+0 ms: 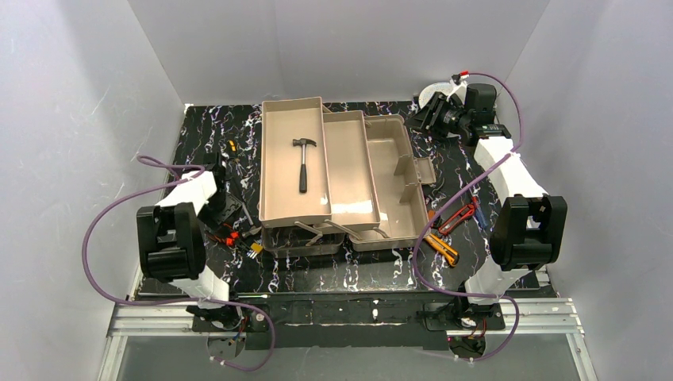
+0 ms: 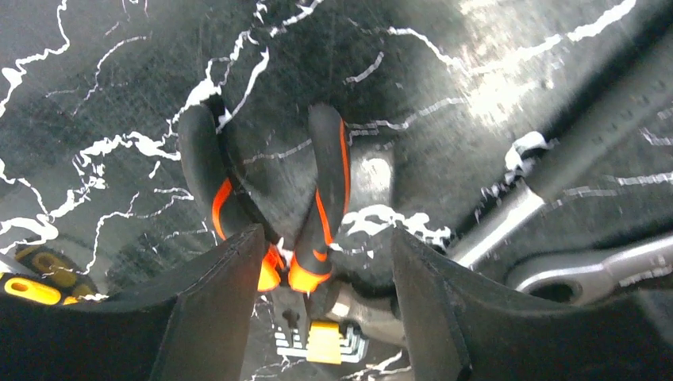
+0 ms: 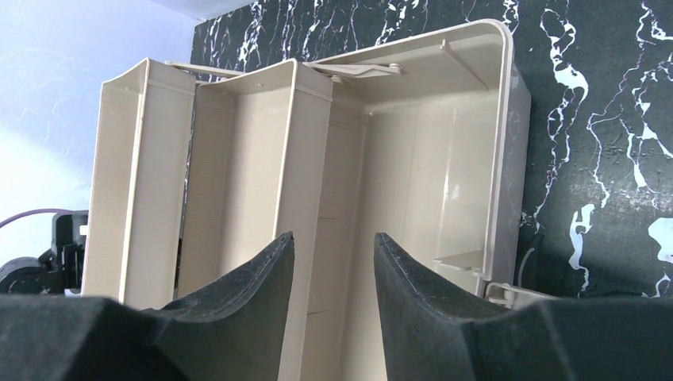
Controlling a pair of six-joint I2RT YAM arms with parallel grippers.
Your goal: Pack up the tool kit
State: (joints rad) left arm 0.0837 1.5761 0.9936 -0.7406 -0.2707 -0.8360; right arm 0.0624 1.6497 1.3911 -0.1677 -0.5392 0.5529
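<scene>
Toolbox point(image 1: 373, 178): stands open at the centre of the black marbled table point(image 1: 333, 274), with its two cantilever trays fanned out to the left of the main body. In the right wrist view the toolbox point(image 3: 421, 159) shows a bare main compartment.

Hammer point(image 1: 302, 163): lies in the leftmost tray, head toward the far side and handle toward the arms.

Pliers point(image 1: 226, 236): lie on the table, just left of the toolbox's near left corner. In the left wrist view the pliers point(image 2: 317, 198) point their black-and-orange handles away from the camera, and their pivot end lies between the fingers.

Left gripper point(image 1: 230, 216): low over the pliers. In its own view the left gripper point(image 2: 325, 302) has its jaws wide apart, one to each side of the pliers, and not closed on them.

Right gripper point(image 1: 426, 117): near the toolbox's far right corner. In its own view the right gripper point(image 3: 333, 262) has its jaws parted by a narrow gap and holds nothing.

Knife point(image 1: 442, 248): yellow, on the table by the toolbox's near right corner.
</scene>
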